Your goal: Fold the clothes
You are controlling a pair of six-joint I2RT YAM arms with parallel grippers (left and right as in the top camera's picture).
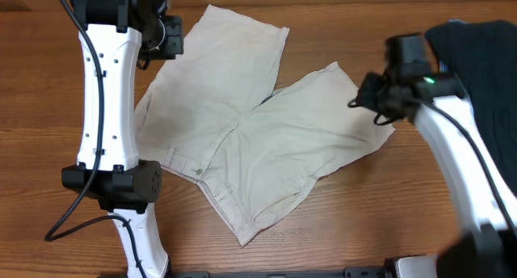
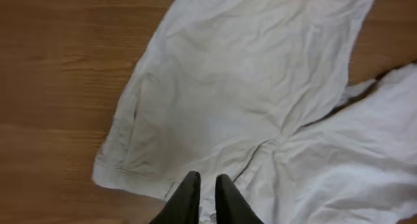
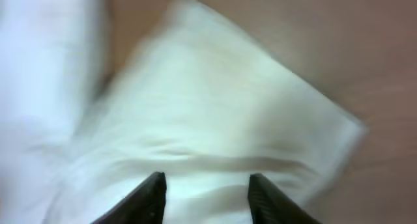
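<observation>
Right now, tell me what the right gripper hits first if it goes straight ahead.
The right gripper, jaws open, would meet the shorts first, on a leg; blur hides how near.

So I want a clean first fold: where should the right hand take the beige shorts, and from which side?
Probably the outer hem corner of the leg lying toward the right, coming in from that side. The shorts lie flat with legs spread, and that corner sits free on the bare table by the open right hand.
</observation>
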